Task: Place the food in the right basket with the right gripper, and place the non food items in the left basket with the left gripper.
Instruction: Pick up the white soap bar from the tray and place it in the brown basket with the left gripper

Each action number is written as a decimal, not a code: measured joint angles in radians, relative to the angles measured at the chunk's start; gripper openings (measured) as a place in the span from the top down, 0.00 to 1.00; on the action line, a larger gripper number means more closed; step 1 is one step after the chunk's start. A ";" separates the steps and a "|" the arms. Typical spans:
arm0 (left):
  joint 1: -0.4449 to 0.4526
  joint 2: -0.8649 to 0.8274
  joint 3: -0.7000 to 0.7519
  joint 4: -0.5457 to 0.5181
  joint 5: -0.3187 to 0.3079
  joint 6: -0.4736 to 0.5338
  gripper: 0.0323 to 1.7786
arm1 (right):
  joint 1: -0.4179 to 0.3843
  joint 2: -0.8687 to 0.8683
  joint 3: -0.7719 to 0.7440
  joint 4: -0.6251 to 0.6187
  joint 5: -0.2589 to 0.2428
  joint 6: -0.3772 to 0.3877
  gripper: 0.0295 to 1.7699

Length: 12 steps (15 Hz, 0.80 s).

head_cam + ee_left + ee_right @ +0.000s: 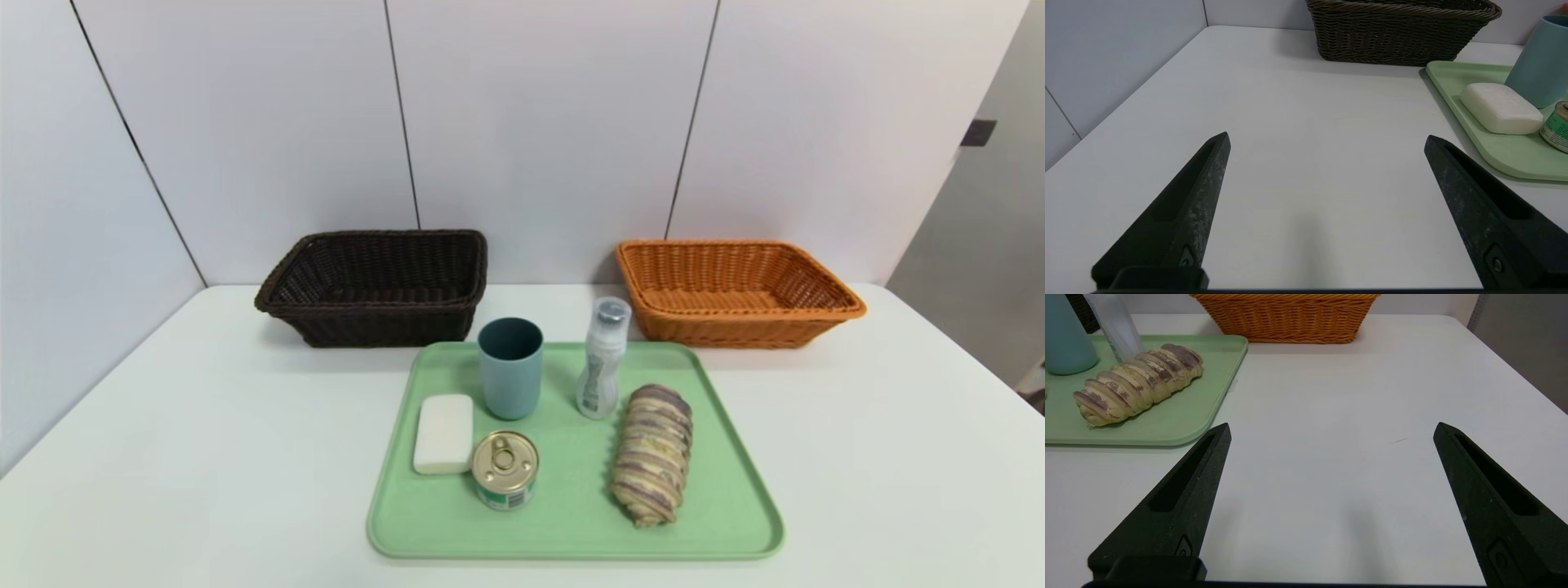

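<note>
Everything to be sorted sits together on a pale green tray in the middle of the white surface, which looks like a deliberate staging: all five items lie within reach of either arm, and the two baskets wait behind the tray, one to each side. The dark brown left basket stands behind the tray's left corner, the orange right basket behind its right corner, both with nothing in them, so no sorting has been done yet. On the tray the white soap bar lies flat at the left edge, touching or just beside the small tin can, with the blue-grey cup upright behind them. The white bottle stands upright near the tray's back, and the long swirled bread roll lies lengthwise on the right half, the food nearest the orange basket. The left gripper hovers level over bare surface to the left of the tray, its fingers spread wide with nothing between them; the soap is the closest item to it. The right gripper hangs likewise to the right of the tray, jaws wide apart and holding nothing, with the roll closest. I judge both arms to be at rest, each on its own side.
</note>
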 joint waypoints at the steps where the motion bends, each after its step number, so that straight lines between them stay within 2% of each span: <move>1: 0.000 0.000 0.000 -0.001 0.001 0.001 0.05 | 0.000 0.000 0.000 0.000 0.000 0.000 0.03; 8: 0.000 0.000 0.000 -0.001 0.001 -0.003 0.05 | 0.000 0.000 0.001 0.000 0.000 -0.001 0.03; 12: 0.000 0.000 0.000 -0.001 -0.003 0.036 0.05 | 0.000 0.000 0.001 0.000 0.001 -0.006 0.03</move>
